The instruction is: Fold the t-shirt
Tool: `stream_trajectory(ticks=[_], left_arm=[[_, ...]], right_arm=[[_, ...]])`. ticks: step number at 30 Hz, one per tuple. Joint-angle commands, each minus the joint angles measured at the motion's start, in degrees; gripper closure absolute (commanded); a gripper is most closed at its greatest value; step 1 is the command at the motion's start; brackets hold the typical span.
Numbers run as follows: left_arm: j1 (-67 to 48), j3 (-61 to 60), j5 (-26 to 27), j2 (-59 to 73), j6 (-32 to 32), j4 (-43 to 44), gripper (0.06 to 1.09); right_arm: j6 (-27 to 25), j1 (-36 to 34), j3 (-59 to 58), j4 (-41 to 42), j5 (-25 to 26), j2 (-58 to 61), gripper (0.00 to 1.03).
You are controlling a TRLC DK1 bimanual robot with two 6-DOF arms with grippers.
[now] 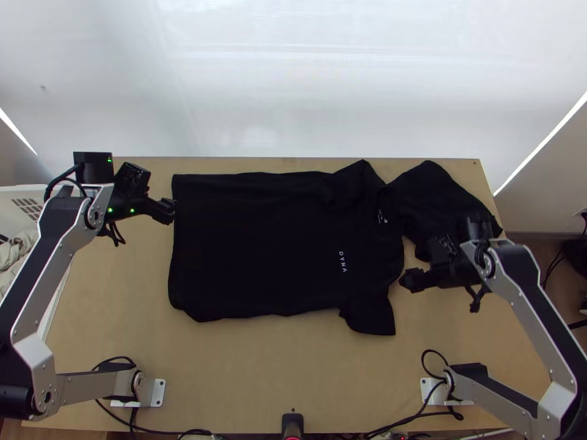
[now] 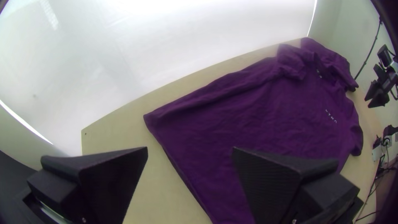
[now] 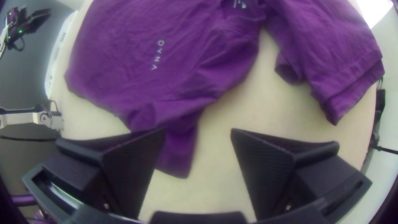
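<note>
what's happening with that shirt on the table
Nothing is holding the t-shirt right now. It lies mostly spread out, not yet folded into shape, one end bunched toward the right. The left gripper is open at its hem end, and the right gripper is open near the collar end.

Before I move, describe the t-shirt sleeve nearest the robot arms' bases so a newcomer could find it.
On the light wooden table lies a spread, dark t-shirt. Along its side facing the bases, a short, blunt-ended sleeve sticks out. Unlike the broad cloth flap beyond the collar, it points toward them.
</note>
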Motion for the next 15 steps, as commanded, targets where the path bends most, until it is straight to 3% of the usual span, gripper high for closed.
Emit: stream_trajectory(ticks=[1, 3, 4, 10, 13, 15], left_arm=[[-2.9, -1.8, -2.3, -2.2, -1.2, -1.1, 0.1], [-3.4, -2.8, -3.0, -2.6, -1.3, -1.1, 0.1], [-3.7, -3.1, -3.3, -2.8, -1.3, -1.1, 0.1], [-4.1, -3.3, -4.6, -3.7, -1.4, -1.1, 0.1], [-4.1, -3.4, -4.9, -4.0, -1.4, -1.1, 0.1], [-4.1, -3.4, -5.0, -4.1, -1.4, -1.3, 0.1]], right_arm=[[2.2, -3.0, -7.5, 9.1, -1.3, -4.6, 0.62], [2.0, -3.2, -8.3, 11.6, -1.4, -4.1, 0.8], [2.1, -3.7, -9.0, 13.0, -1.4, -3.9, 0.85], [1.2, -5.3, -10.7, 14.9, -3.5, 0.0, 0.84], [1.3, -5.3, -10.6, 16.8, -3.6, 1.7, 0.73], [1.4, -5.3, -10.1, 17.6, -3.7, 2.7, 0.73]])
